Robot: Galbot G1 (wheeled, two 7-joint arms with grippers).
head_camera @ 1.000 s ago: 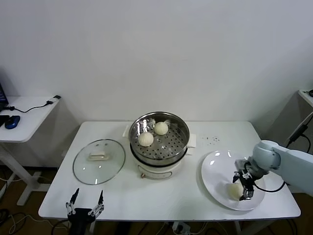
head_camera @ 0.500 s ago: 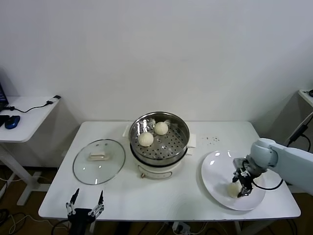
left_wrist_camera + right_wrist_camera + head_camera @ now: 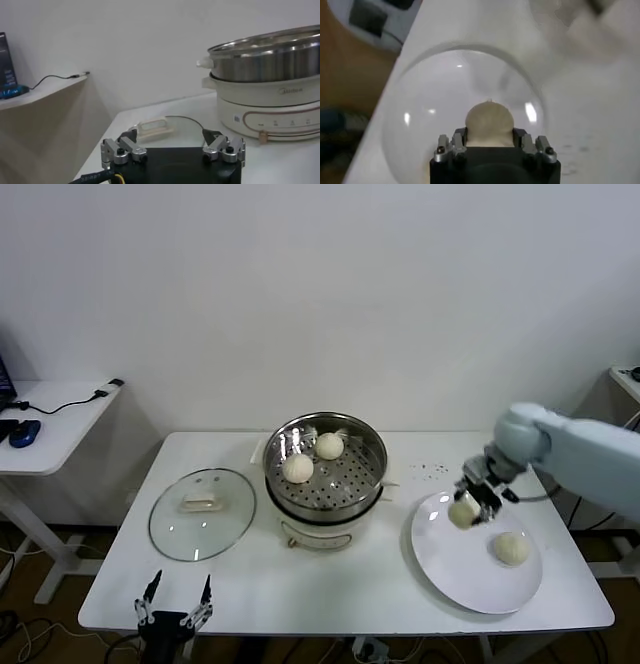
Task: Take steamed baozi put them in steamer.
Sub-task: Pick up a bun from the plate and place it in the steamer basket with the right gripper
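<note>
The steel steamer [image 3: 325, 469] stands mid-table on its cream base, with two baozi [image 3: 298, 468] [image 3: 330, 446] on its perforated floor. My right gripper [image 3: 468, 505] is shut on a third baozi [image 3: 462, 511] and holds it in the air above the left edge of the white plate [image 3: 450, 564]. In the right wrist view this baozi [image 3: 489, 124] sits between the fingers, above the plate [image 3: 435, 90]. A fourth baozi [image 3: 511, 548] lies on the plate. My left gripper [image 3: 174, 604] is open and empty at the table's front left edge; it also shows in the left wrist view [image 3: 172, 150].
The round glass lid [image 3: 202, 512] lies flat left of the steamer, just beyond my left gripper. A side desk [image 3: 45, 419] with a mouse stands at far left. The steamer [image 3: 272, 90] fills the left wrist view's side.
My right gripper closed on a baozi on the plate, lifted it and moved up and left toward the steamer. The other plate baozi is uncovered. The left arm has not moved.
</note>
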